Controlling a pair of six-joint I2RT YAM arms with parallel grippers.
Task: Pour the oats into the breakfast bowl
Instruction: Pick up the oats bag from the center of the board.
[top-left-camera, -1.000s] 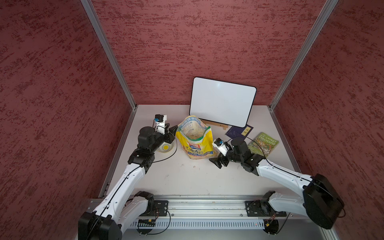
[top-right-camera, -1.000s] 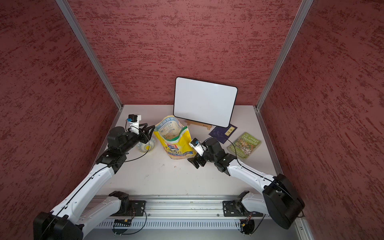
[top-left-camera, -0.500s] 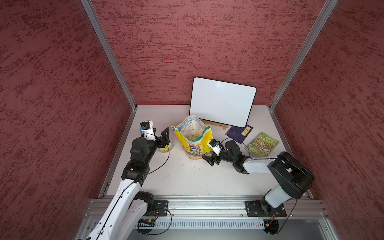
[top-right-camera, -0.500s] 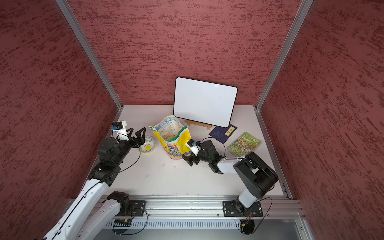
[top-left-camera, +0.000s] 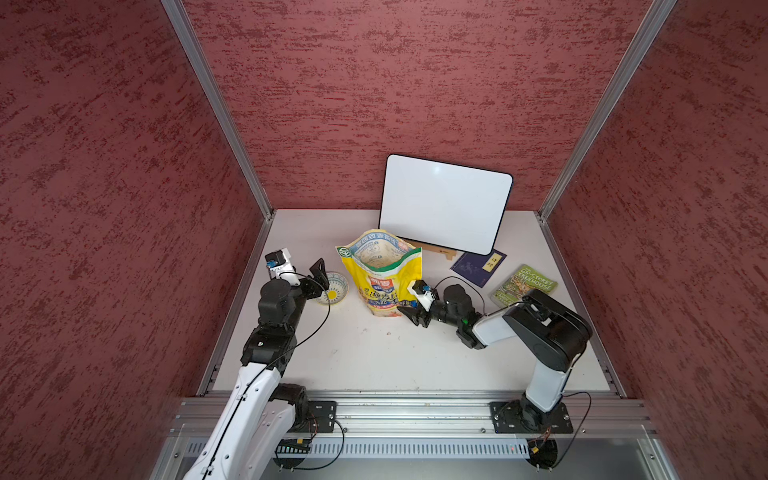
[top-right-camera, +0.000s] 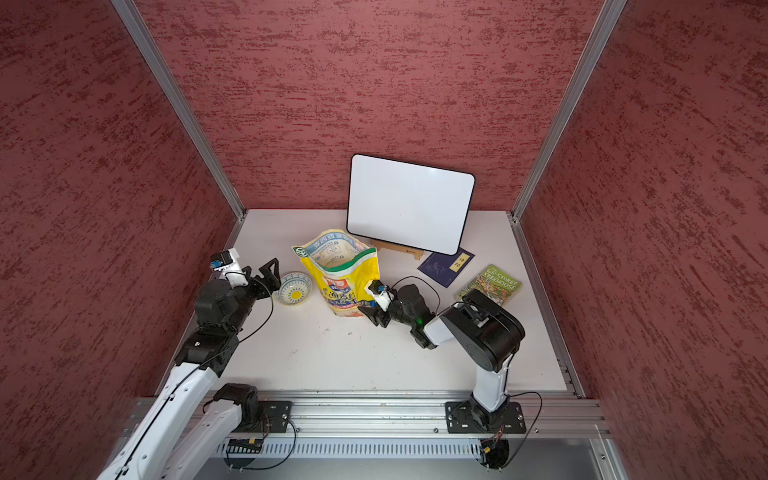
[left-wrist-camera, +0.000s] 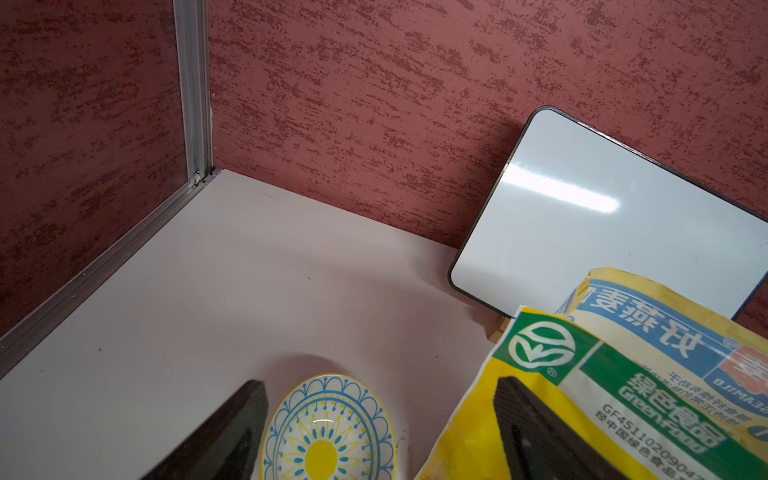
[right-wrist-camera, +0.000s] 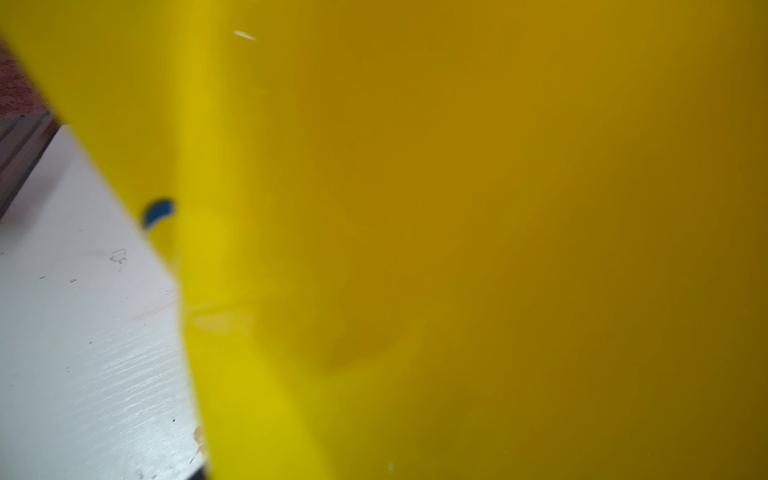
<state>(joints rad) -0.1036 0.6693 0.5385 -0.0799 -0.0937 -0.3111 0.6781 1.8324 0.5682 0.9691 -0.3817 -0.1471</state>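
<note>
Oats pouch (top-left-camera: 384, 286) stands upright near breakfast bowl (top-left-camera: 336, 291), edges not touching

pouch (left-wrist-camera: 648, 365): SEAMILD, Green Food; green book (top-left-camera: 524, 286): STOREY TREEHOUSE

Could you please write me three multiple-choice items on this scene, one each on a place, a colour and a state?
1. Where is the breakfast bowl?
A. on the table beside the oat pouch
B. inside the pouch
C. under the pouch

2. What colour is the bowl's centre?
A. red
B. yellow
C. black

3. How is the pouch?
A. flat, sealed
B. tipped over the bowl
C. upright, top open

1 A: both top views show it beside the pouch.
2 B: the left wrist view shows a yellow flower there.
3 C: both top views show it standing, mouth open.
</note>
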